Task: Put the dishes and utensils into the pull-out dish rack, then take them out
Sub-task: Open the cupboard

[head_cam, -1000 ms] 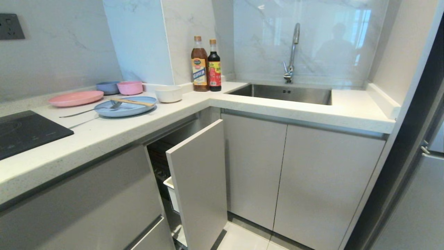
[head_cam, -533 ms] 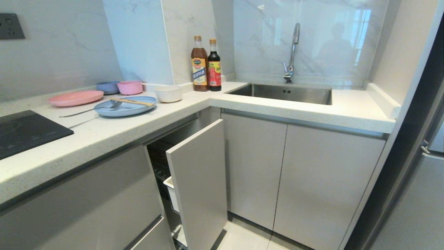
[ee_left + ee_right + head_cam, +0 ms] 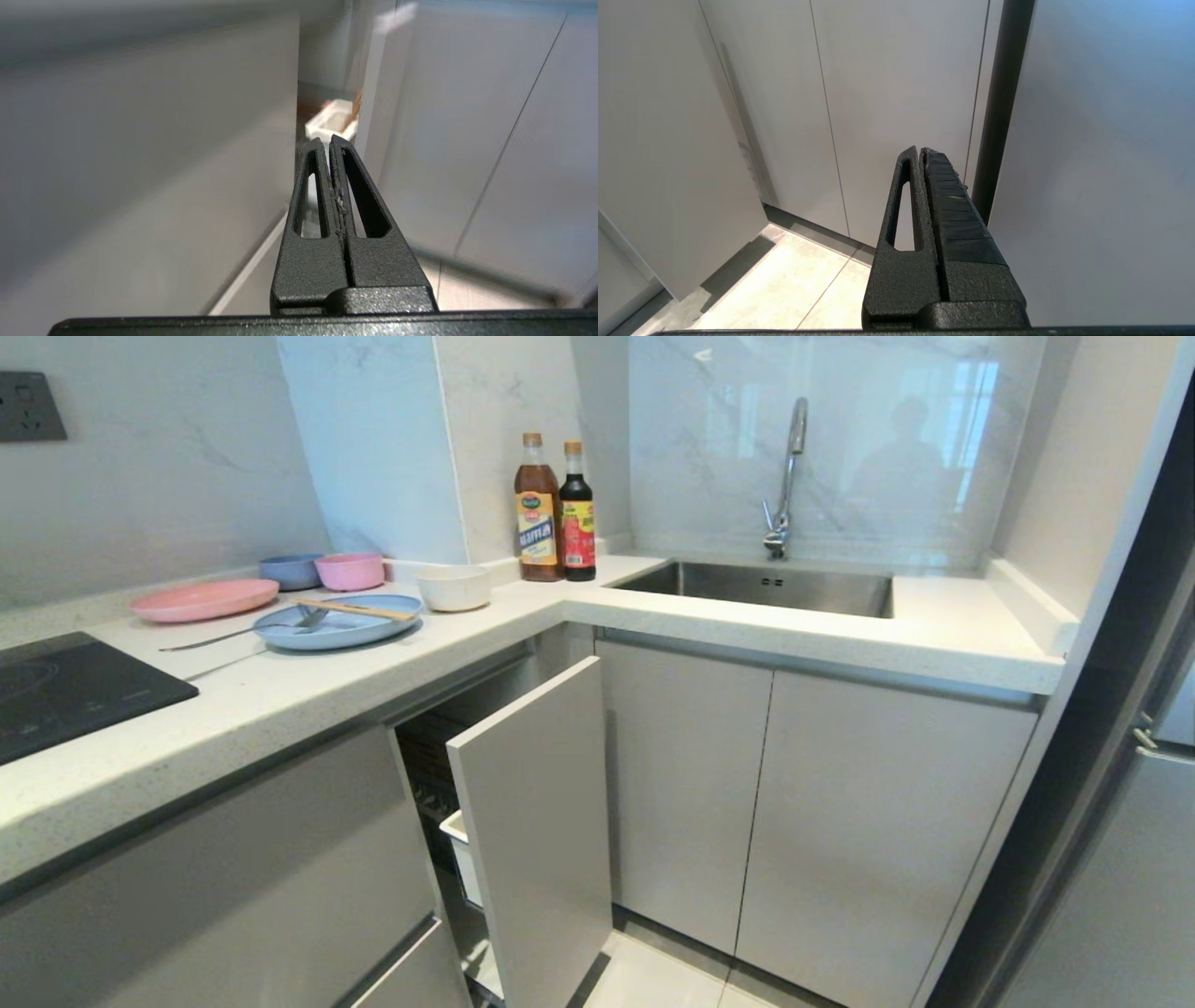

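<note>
Two black grippers show only in their own wrist views, neither in the head view: the left gripper (image 3: 325, 138) has its fingers pressed together on nothing and points at the gap beside the pale-grey flat front panel (image 3: 534, 821) of the narrow pull-out dish rack; the right gripper (image 3: 920, 149) is likewise closed and empty, facing plain grey cabinet doors (image 3: 896, 102) above a tiled floor (image 3: 784, 284). Taking the stainless steel sink (image 3: 761, 586) as landmark, the rack stands partly drawn out of the cabinet below and to the left of it, with a corner of its white plastic utensil holder (image 3: 459, 845) showing behind the panel. On the speckled white worktop (image 3: 280, 700), left of the sink, sits the off-white round bowl (image 3: 454, 587). Further left lies the shallow light-blue plate (image 3: 338, 625), carrying the light-wood chopsticks (image 3: 357, 609) and the head of a silver metal fork (image 3: 238, 635). Beyond the plate are a pink plate (image 3: 203, 600), a pink bowl (image 3: 349, 571) and a blue bowl (image 3: 289, 571). Two sauce bottles (image 3: 555, 513) stand at the wall just left of the sink, and a black hob (image 3: 65, 691) lies furthest left.
</note>
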